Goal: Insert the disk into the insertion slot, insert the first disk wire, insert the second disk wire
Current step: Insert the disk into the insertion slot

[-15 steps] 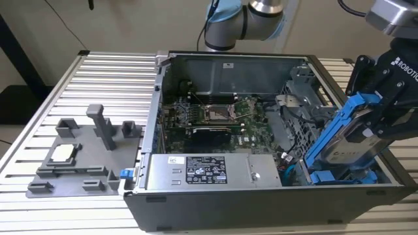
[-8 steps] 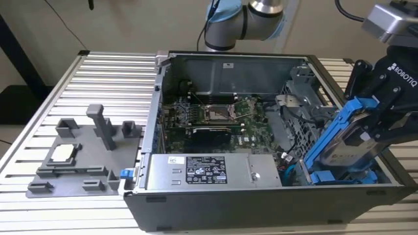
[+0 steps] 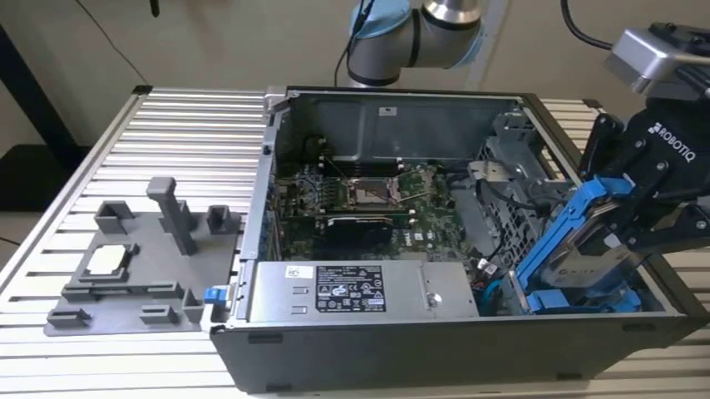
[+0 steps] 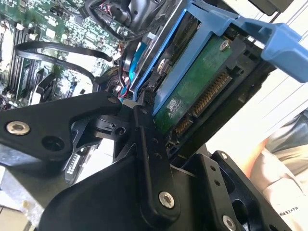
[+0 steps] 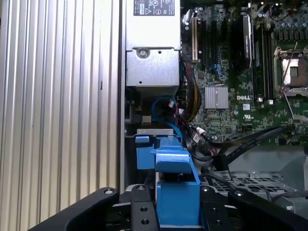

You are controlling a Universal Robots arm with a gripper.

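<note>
Clamping my black gripper [image 3: 623,239] on the silver-grey hard drive in its bright blue plastic carrier [image 3: 577,249], I hold it steeply tilted at the exterior view's right end of the open computer case [image 3: 444,349]. Its lower end sits down by the grey sheet-metal drive cage [image 3: 510,179].

The second wrist view shows the drive's green circuit-board underside [image 4: 192,91] and connector row. The first wrist view shows the carrier's blue edge between my fingers [image 5: 139,211], with the silver power-supply box [image 5: 153,62] and green motherboard [image 5: 240,101] beyond. My fingers are partly closed, pressing both sides of the carrier.
</note>
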